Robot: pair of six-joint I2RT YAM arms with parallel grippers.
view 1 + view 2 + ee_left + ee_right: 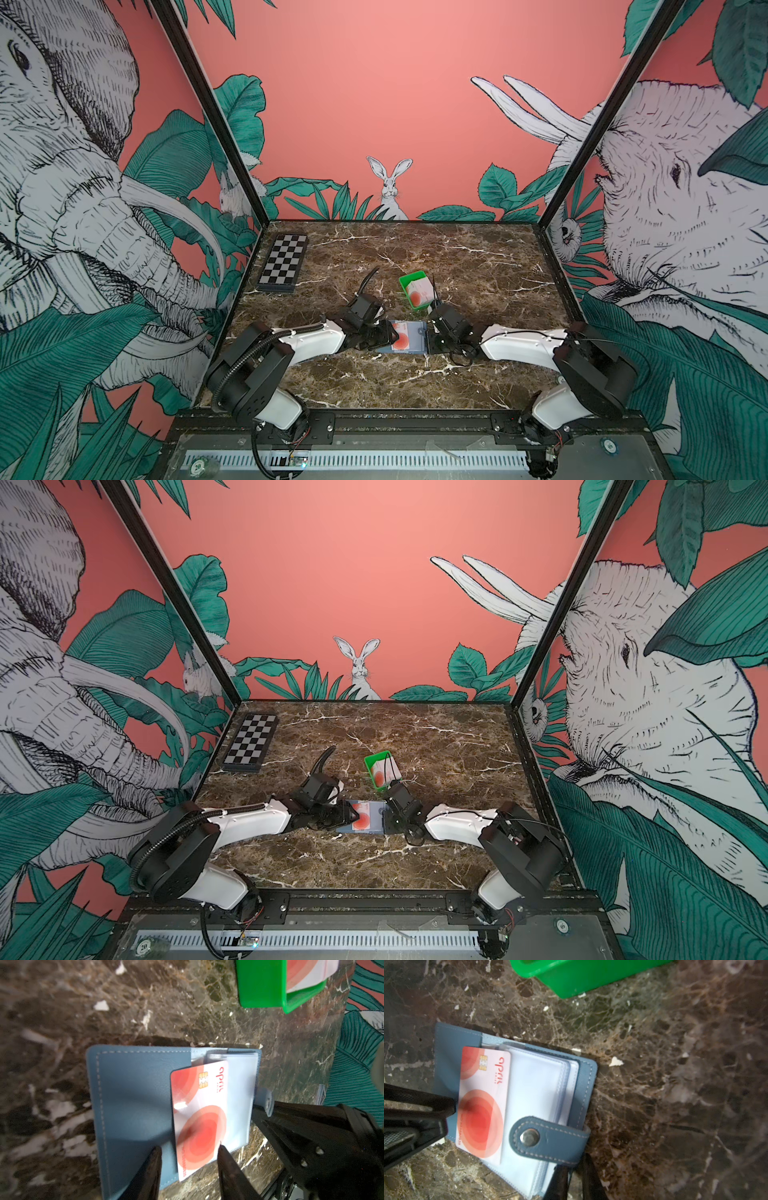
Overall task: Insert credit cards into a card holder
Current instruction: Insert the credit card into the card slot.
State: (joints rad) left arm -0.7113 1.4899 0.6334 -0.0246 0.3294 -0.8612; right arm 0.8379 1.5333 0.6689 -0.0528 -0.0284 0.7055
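The card holder (pixel 133 1095) is laid open on the table (pixel 457 270), pinched beside its snap tab (pixel 550 1138) by the right gripper (pixel 574 1162). A credit card (pixel 199 1109) is laid on its sleeves (pixel 537 1084), one end between the parted jaws of the left gripper (pixel 189 1148). Farther back, more cards (pixel 419 293) are stood in a green tray (pixel 409 277).

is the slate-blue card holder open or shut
Open: the slate-blue card holder lies spread, clear plastic sleeves exposed, snap tab unfastened.

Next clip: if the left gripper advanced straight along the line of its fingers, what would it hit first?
Most likely the credit card, whose near end lies between the open left gripper's fingertips, on the opened card holder. One finger sits over the holder's blue cover instead; height above them is unclear.
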